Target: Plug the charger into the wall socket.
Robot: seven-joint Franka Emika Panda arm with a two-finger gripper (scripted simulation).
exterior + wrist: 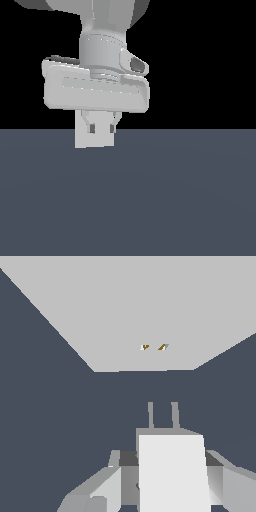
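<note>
In the wrist view my gripper (169, 463) is shut on the charger (172, 476), a small off-white block with two thin prongs (150, 416) sticking out ahead of it. The prongs point toward the wall socket (135, 306), a large flat off-white panel with two small yellowish holes (145, 347). A strip of dark floor separates prongs and panel, so they are apart. In the exterior view the gripper (102, 128) hangs low, its fingers (91, 128) in front of the wall socket (95, 140). The charger blends with that panel there.
A dark blue-grey floor (175, 200) spreads around the socket and under the gripper. The background above it is black. Nothing else stands in either view.
</note>
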